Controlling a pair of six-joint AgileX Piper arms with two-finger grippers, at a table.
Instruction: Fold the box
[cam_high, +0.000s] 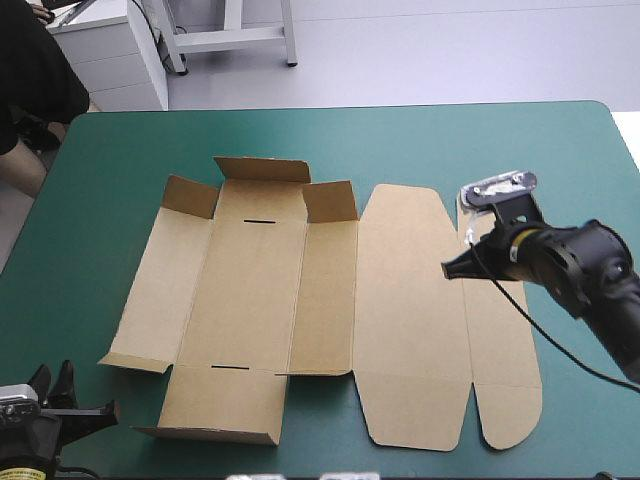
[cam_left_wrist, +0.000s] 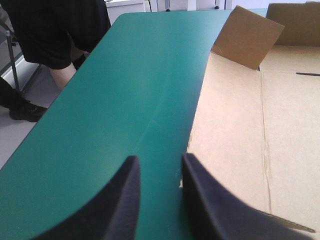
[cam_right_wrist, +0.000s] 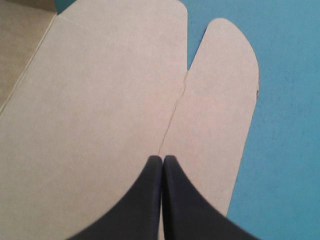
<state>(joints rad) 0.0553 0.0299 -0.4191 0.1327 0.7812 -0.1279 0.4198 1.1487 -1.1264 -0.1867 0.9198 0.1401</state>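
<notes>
Brown flat board box lies beneath the black-fingered right gripper, pressed together over its lid; left gripper spread alongside.

Box (central) beneath right end effector

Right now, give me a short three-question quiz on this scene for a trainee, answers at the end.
1. True or false: the right hand is shut.
2. Which hand is over the rounded lid panels of the box? A: left. B: right.
3. Fill in: the left hand, near the box's left edge, is ___ (open or shut).

Key: 1 true; 2 B; 3 open.
</notes>
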